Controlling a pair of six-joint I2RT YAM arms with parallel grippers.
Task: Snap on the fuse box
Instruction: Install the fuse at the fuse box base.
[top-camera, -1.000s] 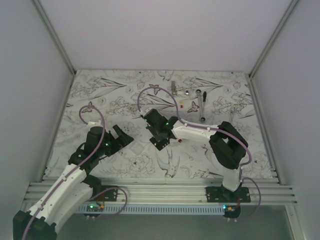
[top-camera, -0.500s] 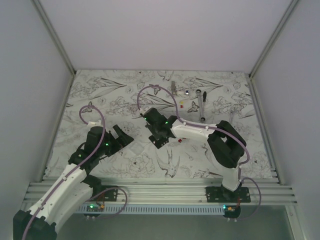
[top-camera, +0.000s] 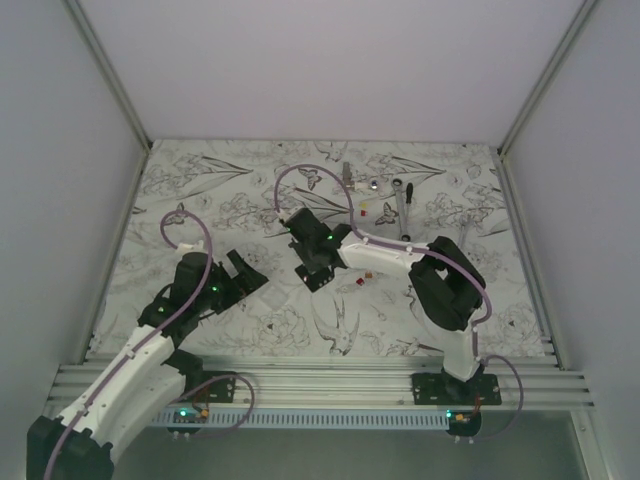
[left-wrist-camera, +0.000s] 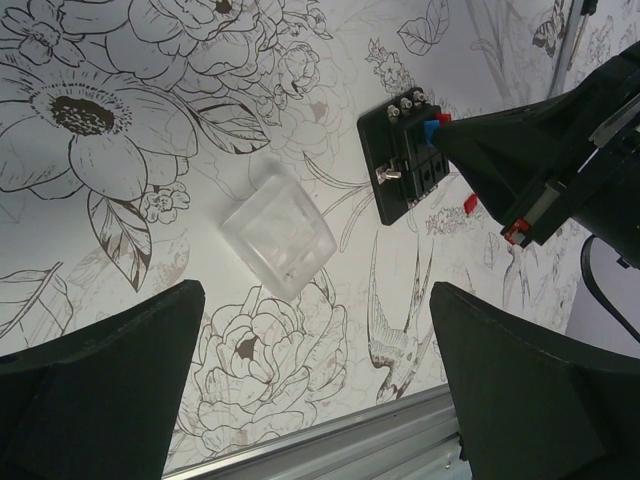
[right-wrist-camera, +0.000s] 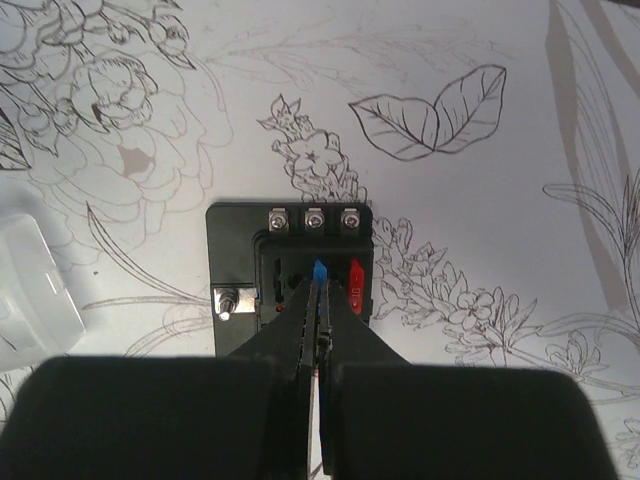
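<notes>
1. The fuse box (right-wrist-camera: 235, 250) lies flat near the middle of the surface (right-wrist-camera: 500, 300). A clear lid (left-wrist-camera: 278, 235) lies apart from it, toward the left edge, and is not on yet.
2. The right end effector (right-wrist-camera: 318, 292) is shut tight, with its tips at the blue fuse (right-wrist-camera: 319, 270). I cannot tell if it pinches the fuse or only touches it.
3. The left end effector (top-camera: 245, 272) is wide open and holds nothing. It hangs over the lid.
4. If the right tips push sideways, the box could slide, or the blue fuse could bend or pop out.
5. The right arm covers the box. If the lid comes in now, the two arms could bump.
6. The lid looks smooth, so it could slip or go on crooked and not click.
</notes>
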